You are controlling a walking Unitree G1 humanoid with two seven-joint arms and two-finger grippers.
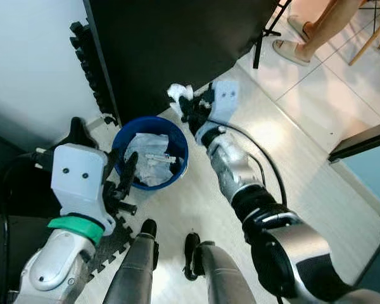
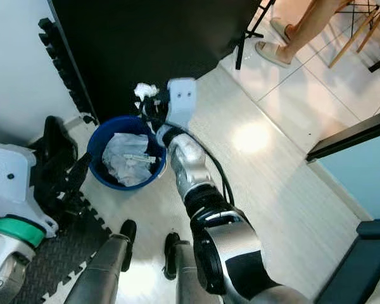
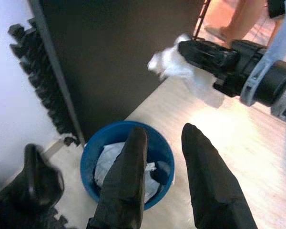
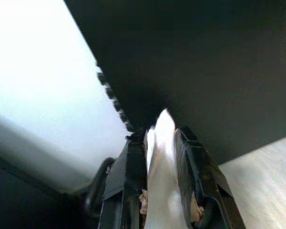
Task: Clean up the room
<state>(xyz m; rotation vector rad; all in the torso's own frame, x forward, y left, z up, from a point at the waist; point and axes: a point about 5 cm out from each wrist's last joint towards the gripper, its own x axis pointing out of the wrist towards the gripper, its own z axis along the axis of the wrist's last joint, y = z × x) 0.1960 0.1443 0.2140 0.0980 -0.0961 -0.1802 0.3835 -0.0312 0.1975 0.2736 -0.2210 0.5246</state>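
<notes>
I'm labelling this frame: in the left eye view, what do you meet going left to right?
Left gripper → blue bin → white tissue in the right gripper → person's sandalled feet.

My arms silver, black elbow joints; white wrist housings, two screws each; green band at left wrist; black cable along right forearm.
</notes>
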